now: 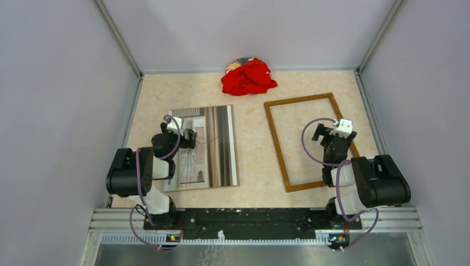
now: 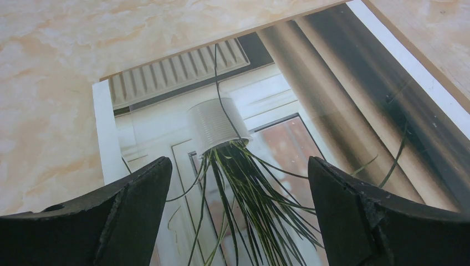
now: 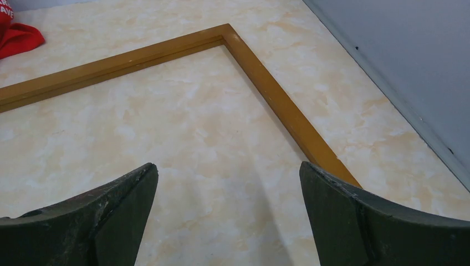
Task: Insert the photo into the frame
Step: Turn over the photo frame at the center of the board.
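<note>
With the left gripper (image 2: 238,166) and right gripper (image 3: 228,169) both wide open and empty, the photo (image 1: 205,147) lies flat left of centre, apart from the frame (image 1: 299,99), probably light, bendy and slick, best pinched at an edge.

The photo (image 1: 219,145), a window with curtains and a potted plant, lies flat, picture up, left on the counter (image 1: 252,160). The frame (image 1: 277,145), thin light-brown wood, lies flat to its right, apart.
</note>
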Controlling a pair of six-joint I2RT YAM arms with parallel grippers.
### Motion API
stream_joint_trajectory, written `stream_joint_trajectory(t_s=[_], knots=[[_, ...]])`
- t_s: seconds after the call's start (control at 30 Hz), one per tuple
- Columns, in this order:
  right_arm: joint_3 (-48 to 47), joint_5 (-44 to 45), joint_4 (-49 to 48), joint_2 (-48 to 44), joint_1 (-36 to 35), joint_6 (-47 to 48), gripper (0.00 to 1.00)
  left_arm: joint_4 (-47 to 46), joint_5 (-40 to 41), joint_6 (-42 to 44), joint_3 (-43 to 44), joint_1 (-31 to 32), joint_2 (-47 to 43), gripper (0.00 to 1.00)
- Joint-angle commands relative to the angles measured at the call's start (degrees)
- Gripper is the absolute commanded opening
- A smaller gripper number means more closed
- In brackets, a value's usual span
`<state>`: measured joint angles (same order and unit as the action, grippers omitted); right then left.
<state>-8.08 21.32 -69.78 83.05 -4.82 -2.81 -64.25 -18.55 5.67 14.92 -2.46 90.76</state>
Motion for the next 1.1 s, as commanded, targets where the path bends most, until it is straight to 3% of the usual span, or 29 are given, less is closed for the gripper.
stream_joint_trajectory(t_s=[0.0,0.4,0.47,0.53,0.6,0.7,0.8,0.9,1.0,1.07], knots=[[-1.9,-0.6,-1.3,0.3,0.4,-0.1,0.99,-2.3,-0.2,0.3,0.8,0.3,-1.3,0.99],[-2.0,0.0,-1.5,-0.2,0.4,-0.1,0.99,-2.8,-0.4,-0.4,1.5,0.1,-2.6,0.99],[-3.8,1.0,5.3,-4.8,0.2,-0.2,0.99,10.7,0.4,-1.3,6.9,-0.5,-6.4,0.99],[-9.6,4.9,21.8,-11.8,-0.3,-3.0,0.99,29.7,1.4,0.6,15.4,-0.5,-9.1,0.99],[-16.4,7.2,37.3,-16.7,-0.3,-6.7,0.99,41.5,2.2,3.8,22.2,-0.5,-9.3,0.99],[-22.6,6.8,49.4,-19.8,-0.2,-18.5,0.99,54.4,3.3,5.8,30.2,-0.5,-8.2,0.99],[-27.4,-2.8,60.0,-21.4,0.2,-25.4,0.99,63.2,3.9,5.5,35.4,-0.8,-7.2,0.99],[-30.3,-15.8,65.1,-18.5,-1.7,-26.8,0.99,70.9,3.1,5.9,39.3,-1.2,-6.8,0.99],[-40.4,-6.5,80.4,-9.6,-13.3,-21.9,0.99,78.0,2.5,7.3,43.9,-1.4,-6.1,0.99],[-45.4,-0.8,85.5,-2.4,-20.6,-20.3,0.99,82.2,2.0,7.6,45.9,-1.7,-5.7,0.99]])
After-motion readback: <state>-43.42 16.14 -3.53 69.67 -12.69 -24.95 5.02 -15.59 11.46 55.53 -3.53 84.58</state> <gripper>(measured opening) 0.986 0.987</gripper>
